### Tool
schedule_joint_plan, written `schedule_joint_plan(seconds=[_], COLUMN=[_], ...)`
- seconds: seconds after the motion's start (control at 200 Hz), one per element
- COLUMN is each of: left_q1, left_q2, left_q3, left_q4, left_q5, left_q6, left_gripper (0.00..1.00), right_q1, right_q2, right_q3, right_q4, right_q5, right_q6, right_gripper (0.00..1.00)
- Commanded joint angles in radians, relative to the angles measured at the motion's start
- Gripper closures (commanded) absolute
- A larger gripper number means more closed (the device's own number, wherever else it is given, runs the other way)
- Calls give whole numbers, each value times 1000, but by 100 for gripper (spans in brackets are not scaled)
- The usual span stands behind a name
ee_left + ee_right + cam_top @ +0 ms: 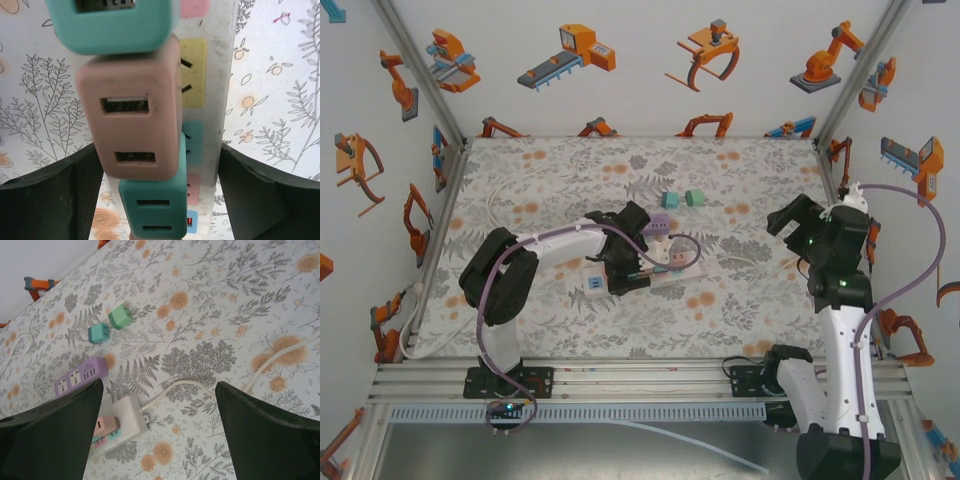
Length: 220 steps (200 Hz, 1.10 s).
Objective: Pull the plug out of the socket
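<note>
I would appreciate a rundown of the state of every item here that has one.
pink plug: seated in the white power strip.
upper teal plug: plugged in.
lower teal plug: plugged in.
green plug: unplugged, loose on the table.
loose teal plug: unplugged, loose on the table.
purple power strip: visible sockets vacant.
left gripper: open, fingers flanking the pink plug.
right gripper: open, empty.

Pretty bright, even light is thrown from overhead, so only soft, faint shadows are cast just beside the strip (129, 412). Up close, the plug (130, 115) on it is rendered slightly soft, and the fingers (50, 200) flanking it are left dark.
</note>
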Motion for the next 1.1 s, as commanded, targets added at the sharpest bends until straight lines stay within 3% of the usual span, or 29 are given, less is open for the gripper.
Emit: schedule_joint_plan(seconds=[0.0,0.08,0.2,0.426,0.616,0.761,0.861,0.996,1.097], left_q1=[-10,-14,-19,-29,-28,5,46,123,194], left_q2=[17,1,-50,-238,-497,-720,-849,-939,-975], left_q3=[-12,-13,-37,-48,-115,-228,-291,-277,-271], left_q4=[-75,-52,25,109,207,350,412,263,152], left_q5=[-19,25,2,-36,-60,-90,-205,-346,-336], left_q6=[134,118,92,6,-137,-400,-629,-919,-1113], left_gripper=[19,12,0,3,3,3,3,2,2], right_q1=[1,1,1,1,10,96,200,314,394], right_q2=[-30,-33,-25,-1,23,83,128,220,322], right_q3=[-4,6,16,26,2,-30,-52,-17,63], right_q4=[-22,-27,-14,102,277,445,456,355,190], right_q5=[-43,-43,-52,-184,-410,-547,-679,-719,-727], right_q6=[15,6,-4,-198,-378,-530,-876,-1219,-1398], right_gripper=[16,16,16,16,19,24,25,22,23])
